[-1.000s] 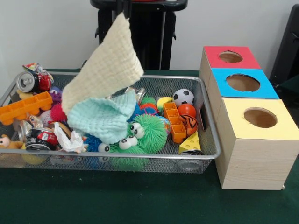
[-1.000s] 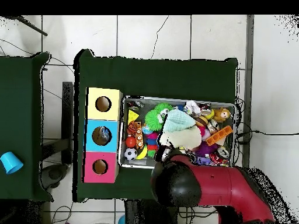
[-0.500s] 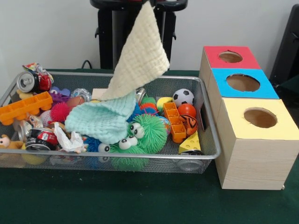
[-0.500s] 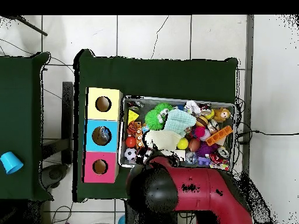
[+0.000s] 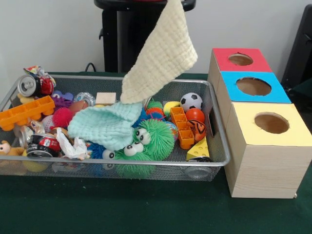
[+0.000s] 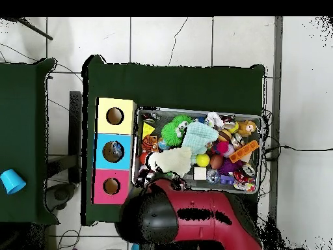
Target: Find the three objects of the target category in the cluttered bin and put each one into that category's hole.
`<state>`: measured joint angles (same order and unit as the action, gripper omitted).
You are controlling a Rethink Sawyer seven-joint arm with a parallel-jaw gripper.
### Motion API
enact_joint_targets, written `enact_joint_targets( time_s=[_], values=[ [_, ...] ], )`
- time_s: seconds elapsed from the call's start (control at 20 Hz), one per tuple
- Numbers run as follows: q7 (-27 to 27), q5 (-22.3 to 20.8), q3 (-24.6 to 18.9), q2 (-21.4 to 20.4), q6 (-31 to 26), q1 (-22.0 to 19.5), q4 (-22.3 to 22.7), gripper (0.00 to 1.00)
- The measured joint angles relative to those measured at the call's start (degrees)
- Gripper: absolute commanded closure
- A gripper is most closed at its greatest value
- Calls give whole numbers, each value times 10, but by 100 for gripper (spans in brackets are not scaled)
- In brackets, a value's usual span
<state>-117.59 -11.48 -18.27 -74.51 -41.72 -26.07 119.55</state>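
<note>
A cream waffle cloth (image 5: 161, 58) hangs in the air over the back of the wire bin (image 5: 146, 163). Its top corner runs out of the front view's upper edge, so the gripper holding it stays out of sight. From above, the cream cloth (image 6: 170, 160) lies over the bin's side nearest the boxes, beside the red arm (image 6: 195, 221). A mint cloth (image 5: 105, 124) rests on the toys in the bin's middle. Three wooden boxes stand beside the bin, each with a round hole: a red top (image 5: 239, 59), a blue top (image 5: 253, 86) and a yellow top (image 5: 271, 123).
The bin holds a green fuzzy toy with eyes (image 5: 153, 139), a small soccer ball (image 5: 191, 101), an orange brick (image 5: 27, 112), a crushed can (image 5: 34, 84), a cheese wedge (image 5: 200, 148) and a wooden block (image 5: 106, 98). Dark green cloth covers the table.
The cream cloth has swung up and toward the boxes, clear of the mint cloth. A wooden block and small toys behind it now show. The arm has shifted the same way.
</note>
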Motion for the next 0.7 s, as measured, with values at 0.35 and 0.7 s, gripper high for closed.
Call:
enact_joint_targets(
  time_s=[0.35, 0.7],
  values=[
    [0, 16, 29, 0, 0, 21, -2, 100],
    [0, 22, 52, 0, -1, 41, -4, 100]
  ],
)
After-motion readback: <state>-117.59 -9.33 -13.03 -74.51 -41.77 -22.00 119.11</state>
